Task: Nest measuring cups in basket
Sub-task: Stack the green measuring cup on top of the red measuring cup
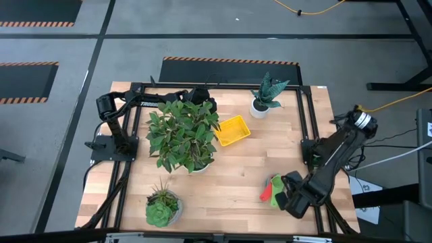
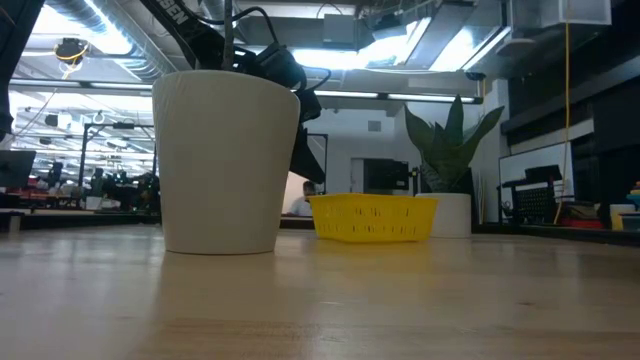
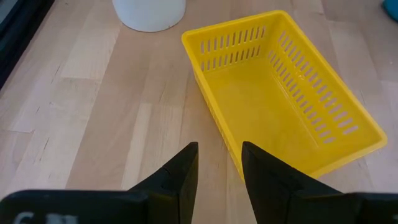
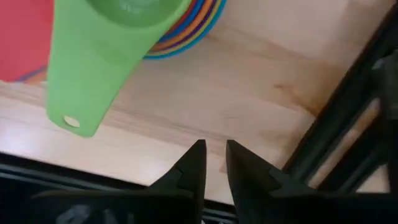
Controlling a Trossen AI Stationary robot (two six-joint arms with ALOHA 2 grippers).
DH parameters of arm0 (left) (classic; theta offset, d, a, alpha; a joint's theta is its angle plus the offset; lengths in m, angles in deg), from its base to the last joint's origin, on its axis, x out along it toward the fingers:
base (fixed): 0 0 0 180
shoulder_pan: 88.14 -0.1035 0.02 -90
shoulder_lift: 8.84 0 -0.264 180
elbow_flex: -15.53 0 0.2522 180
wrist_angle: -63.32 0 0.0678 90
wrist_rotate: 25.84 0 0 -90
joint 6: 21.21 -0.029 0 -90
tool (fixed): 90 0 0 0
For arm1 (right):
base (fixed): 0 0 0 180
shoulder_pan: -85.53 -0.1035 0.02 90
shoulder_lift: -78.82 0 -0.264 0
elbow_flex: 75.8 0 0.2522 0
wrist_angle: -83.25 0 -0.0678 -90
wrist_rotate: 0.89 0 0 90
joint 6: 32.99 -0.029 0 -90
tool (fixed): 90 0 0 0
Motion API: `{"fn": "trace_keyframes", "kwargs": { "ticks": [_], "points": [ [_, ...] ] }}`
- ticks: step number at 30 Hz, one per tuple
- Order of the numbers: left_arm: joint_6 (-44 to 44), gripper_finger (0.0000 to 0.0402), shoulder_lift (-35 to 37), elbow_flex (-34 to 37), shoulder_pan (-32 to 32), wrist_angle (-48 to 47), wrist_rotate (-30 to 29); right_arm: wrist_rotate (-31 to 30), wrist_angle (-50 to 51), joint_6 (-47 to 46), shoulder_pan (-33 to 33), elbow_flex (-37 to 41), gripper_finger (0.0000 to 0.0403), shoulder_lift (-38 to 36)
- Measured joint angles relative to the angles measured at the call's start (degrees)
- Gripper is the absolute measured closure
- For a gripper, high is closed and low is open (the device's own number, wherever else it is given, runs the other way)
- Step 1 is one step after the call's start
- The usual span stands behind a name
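Note:
The measuring cups (image 1: 273, 190) lie nested on the table near its front right corner. In the right wrist view a green cup (image 4: 118, 25) sits on top, its flat handle (image 4: 81, 93) sticking out over rims of other colours (image 4: 193, 31). My right gripper (image 4: 214, 152) hangs over bare wood beside them, pointing down, with a narrow gap between its fingers and nothing in it. The yellow basket (image 3: 286, 106) stands at the table's middle back. My left gripper (image 3: 219, 165) hovers open over the basket's near corner, slanting down.
A big leafy plant in a white pot (image 1: 182, 135) stands just left of the basket. A snake plant (image 1: 264, 98) is behind the basket and a succulent (image 1: 162, 206) sits at the front left. Black frame rails (image 4: 336, 118) run along the table's edges near the cups.

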Motion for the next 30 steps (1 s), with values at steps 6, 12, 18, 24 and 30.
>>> {"fn": "trace_keyframes", "kwargs": {
  "ticks": [6, 12, 18, 24, 30],
  "points": [
    [-0.01, 0.0285, 0.00, 0.00, 0.00, 0.00, 0.01, -0.06, -6.44, -0.08, 0.13, 0.00, 0.0336, 6.56],
    [-0.02, 0.0285, 0.00, 0.00, 0.00, 0.00, 0.01, -0.06, -12.91, -0.08, 1.36, 0.00, 0.0336, 11.22],
    [0.00, 0.0285, 0.00, 0.00, 0.00, 0.00, 0.01, -3.76, -15.03, 0.38, 3.31, 0.00, 0.0336, 11.84],
    [-0.02, 0.0285, 0.00, 0.00, 0.00, 0.00, 0.02, -11.09, -15.49, 3.19, 4.96, 0.02, 0.0336, 11.56],
    [0.00, 0.0285, 0.00, 0.00, 0.00, 0.00, 0.00, -10.26, -16.68, 4.40, 5.52, 0.02, 0.0336, 11.56]
  ]
}}
